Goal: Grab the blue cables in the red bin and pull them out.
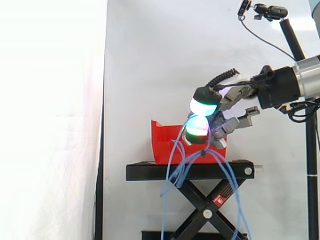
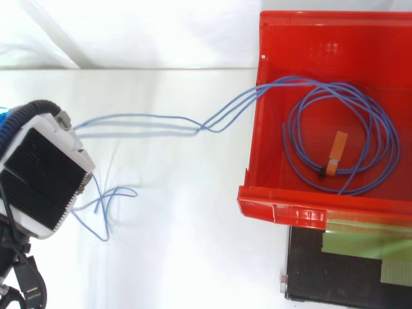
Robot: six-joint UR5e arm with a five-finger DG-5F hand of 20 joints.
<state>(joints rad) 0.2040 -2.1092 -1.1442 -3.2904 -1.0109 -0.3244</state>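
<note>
The red bin stands on a black scissor stand. In the top view a coil of blue cables lies in the bin, tied with an orange tag. Several strands run out over the bin's left wall and stretch left to my hand. Seen from the side, my hand is beside the bin's upper edge with its fingers curled and its glowing pads pinching the strands. From there the blue cables hang in loops past the stand.
Loose cable ends dangle below my hand over the white surface. A black pole with a camera rises at the right behind the arm. The white curtain hangs behind the stand. Green tape marks the stand's top.
</note>
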